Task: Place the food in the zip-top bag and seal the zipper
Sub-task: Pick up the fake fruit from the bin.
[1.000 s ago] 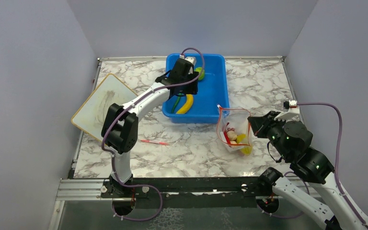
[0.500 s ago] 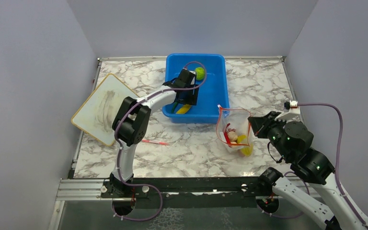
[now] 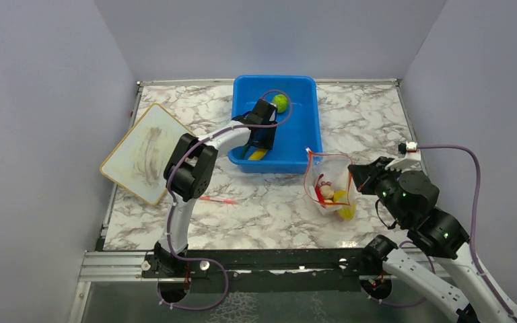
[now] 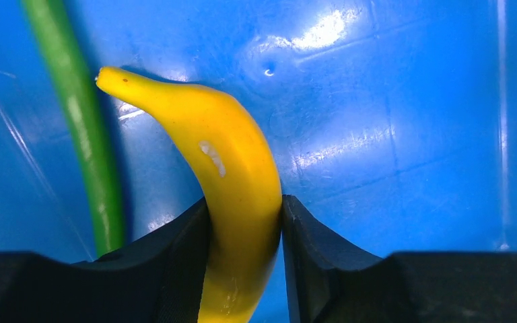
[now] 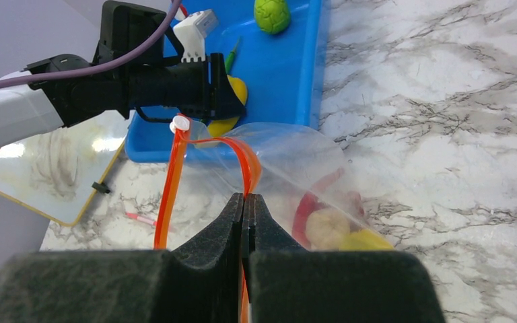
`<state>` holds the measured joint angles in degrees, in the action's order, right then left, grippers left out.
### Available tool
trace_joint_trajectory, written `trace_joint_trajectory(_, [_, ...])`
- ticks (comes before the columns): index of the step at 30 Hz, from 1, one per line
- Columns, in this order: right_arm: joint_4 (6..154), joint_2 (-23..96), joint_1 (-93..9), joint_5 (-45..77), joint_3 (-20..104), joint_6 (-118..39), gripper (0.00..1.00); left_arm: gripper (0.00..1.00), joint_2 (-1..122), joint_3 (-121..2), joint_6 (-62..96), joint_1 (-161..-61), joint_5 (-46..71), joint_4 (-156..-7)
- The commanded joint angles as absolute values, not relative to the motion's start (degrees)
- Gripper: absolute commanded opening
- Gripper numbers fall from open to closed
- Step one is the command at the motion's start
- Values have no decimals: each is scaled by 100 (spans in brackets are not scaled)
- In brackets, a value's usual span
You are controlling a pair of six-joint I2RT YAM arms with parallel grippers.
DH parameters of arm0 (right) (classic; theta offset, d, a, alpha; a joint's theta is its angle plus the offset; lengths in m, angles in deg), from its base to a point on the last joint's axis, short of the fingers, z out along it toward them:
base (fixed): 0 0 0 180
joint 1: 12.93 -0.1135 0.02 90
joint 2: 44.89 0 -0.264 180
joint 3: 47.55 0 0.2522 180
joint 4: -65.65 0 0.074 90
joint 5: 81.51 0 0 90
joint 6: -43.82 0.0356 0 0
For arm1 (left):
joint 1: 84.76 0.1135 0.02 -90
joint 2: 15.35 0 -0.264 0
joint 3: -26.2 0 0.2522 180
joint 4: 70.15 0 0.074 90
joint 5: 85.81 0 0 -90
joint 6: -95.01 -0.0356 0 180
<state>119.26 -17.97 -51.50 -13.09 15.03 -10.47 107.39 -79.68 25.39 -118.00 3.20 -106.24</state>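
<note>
In the blue tub (image 3: 303,134) my left gripper (image 3: 261,138) is shut on a yellow banana (image 4: 229,168), and both pads press its sides in the left wrist view. A green stalk (image 4: 81,121) lies beside it. A green lime (image 3: 281,103) rests at the tub's far end. The clear zip-top bag (image 3: 330,182) stands right of the tub with its mouth open. It holds a red chili (image 5: 309,202), a garlic bulb (image 5: 326,225) and a yellow piece (image 5: 367,239). My right gripper (image 5: 245,198) is shut on the orange-red zipper (image 5: 171,182) at the bag's right rim.
A white board with a yellow edge (image 3: 141,153) lies at the table's left side. A thin red stick (image 3: 217,200) lies on the marble in front of the tub. Grey walls enclose the table on three sides.
My left gripper has come down and closed on the banana. The right gripper and the bag have stayed still.
</note>
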Motion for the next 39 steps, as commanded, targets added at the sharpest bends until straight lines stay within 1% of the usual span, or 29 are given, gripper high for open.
trace_joint_trajectory(1, [11702,-1869,-5178,-1309,1468,-1006,1,37,10796,-8073,2454,-11816,221,-10672])
trace_joint_trajectory(5, [11661,-1861,-5177,-1295,1426,-1004,1,25,10653,-8073,2385,-11816,219,-10684])
trace_joint_trajectory(8, [11628,-1852,-5178,-1278,1387,-990,1,19,10531,-8063,2358,-11816,209,-10678])
trace_joint_trajectory(10, [11624,-1829,-5178,-1259,1389,-988,1,17,10448,-8064,2356,-11816,213,-10677])
trace_joint_trajectory(23, [11606,-1783,-5176,-1111,1312,-879,1,14,9834,-8156,2364,-11816,143,-10658])
trace_joint_trajectory(31, [11498,-1702,-5178,-939,1203,-830,1,14,9270,-7913,2399,-11816,217,-10451])
trace_joint_trajectory(39, [11369,-1588,-5178,-787,1133,-755,1,14,8492,-7572,2453,-11816,779,-9958])
